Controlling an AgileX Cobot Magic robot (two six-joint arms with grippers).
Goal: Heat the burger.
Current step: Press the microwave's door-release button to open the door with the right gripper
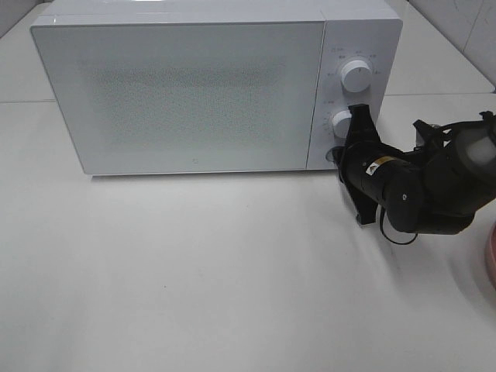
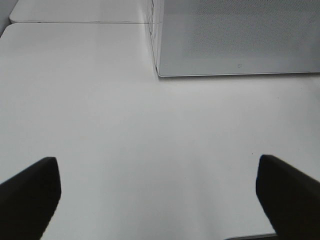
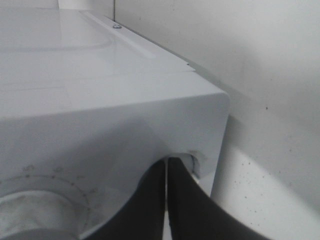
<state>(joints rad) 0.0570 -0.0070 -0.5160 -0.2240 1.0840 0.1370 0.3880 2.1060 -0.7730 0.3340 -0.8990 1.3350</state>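
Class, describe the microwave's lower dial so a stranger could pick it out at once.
Start at the big white microwave. Right of its door, two round white dials sit one above the other. The lower dial is beneath the upper dial, with the black right tool directly below it.

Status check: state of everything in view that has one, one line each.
Microwave door: closed.
Upper knob: setting too small to read.
Lower knob: setting too small to read.
Left gripper: open, holding nothing, above the table.
Right gripper: shut, tips at the button in the panel's lower corner.
Plate: only its rim shows; contents out of view.
Burger: not in view.
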